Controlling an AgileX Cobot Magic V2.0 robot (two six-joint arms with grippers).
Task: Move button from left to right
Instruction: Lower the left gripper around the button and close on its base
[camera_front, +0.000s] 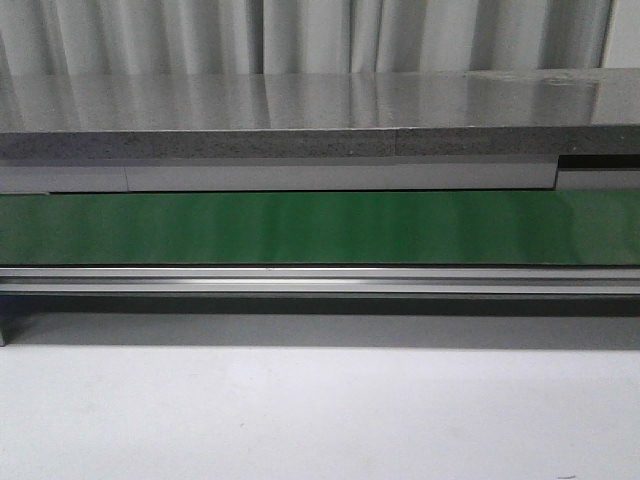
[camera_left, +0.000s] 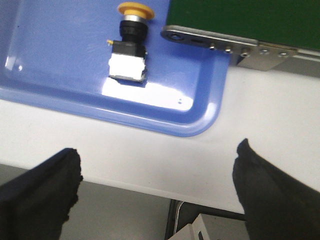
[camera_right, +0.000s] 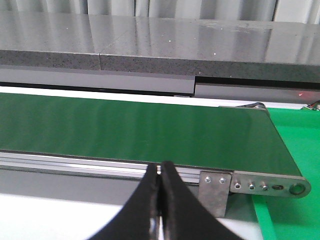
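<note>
Blue plastic carries the piece: the button (camera_left: 129, 46) lies tipped on its side in a blue tray (camera_left: 195, 107), near the tray's rounded corner, its yellow cap (camera_left: 135, 9) pointing away from the left tool, alongside the end of the green belt (camera_left: 240, 17) and its black body showing a white face. The left tool (camera_left: 157, 187) hovers back from the tray, over the edge of the white surface (camera_left: 270, 115), its two dark fingers (camera_left: 252, 182) spread wide with nothing between them. The right tool (camera_right: 160, 200) sits with fingers pressed together and empty, facing the belt's far end, where a green tray (camera_right: 295, 150) waits. Because the button lies on its side, a grip across the round neck could let it roll or twist out, and fingers coming down carelessly may strike the tray's raised rim or the metal bracket (camera_left: 250, 50) just beside it. The smooth tray floor would let a nudged button slide. The front view shows neither arm nor button.
</note>
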